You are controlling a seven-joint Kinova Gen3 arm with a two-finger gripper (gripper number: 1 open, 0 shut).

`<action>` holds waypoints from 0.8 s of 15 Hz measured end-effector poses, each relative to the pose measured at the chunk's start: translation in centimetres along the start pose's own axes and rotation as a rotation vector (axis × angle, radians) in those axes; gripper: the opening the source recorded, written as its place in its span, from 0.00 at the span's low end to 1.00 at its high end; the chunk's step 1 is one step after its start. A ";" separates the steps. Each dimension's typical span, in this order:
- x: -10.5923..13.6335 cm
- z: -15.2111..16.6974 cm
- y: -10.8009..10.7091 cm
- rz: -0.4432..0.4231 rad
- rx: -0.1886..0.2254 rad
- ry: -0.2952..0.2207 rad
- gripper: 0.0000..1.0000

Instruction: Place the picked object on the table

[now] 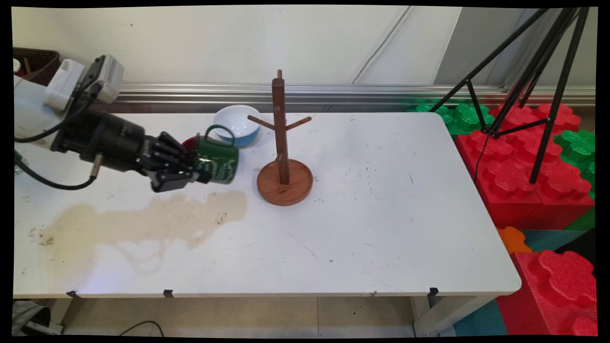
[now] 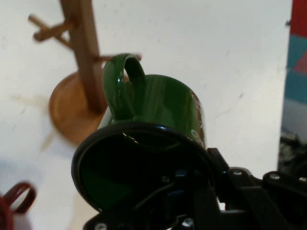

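My gripper (image 1: 202,171) is shut on a green mug (image 1: 217,159), held on its side above the table with its handle up and its bottom toward the wooden mug tree (image 1: 283,157). The mug hangs a short way left of the tree's round base. In the hand view the green mug (image 2: 153,110) fills the middle, one finger inside its rim, and the mug tree (image 2: 81,72) stands behind it at the upper left. A red mug (image 1: 188,142) shows partly behind the gripper; the red mug's handle (image 2: 17,199) is at the hand view's lower left.
A white and blue bowl (image 1: 237,125) sits at the back of the table, left of the tree. A tan shadow (image 1: 143,221) spreads below the gripper. Red and green foam blocks (image 1: 524,166) and a black tripod (image 1: 538,85) stand right of the table.
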 end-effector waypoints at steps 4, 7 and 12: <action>-1.6 -1.0 -1.3 0.040 0.060 -0.111 0.00; -2.6 -1.2 -2.0 0.061 0.093 -0.192 0.00; -4.4 -1.7 -2.9 0.099 0.141 -0.347 0.00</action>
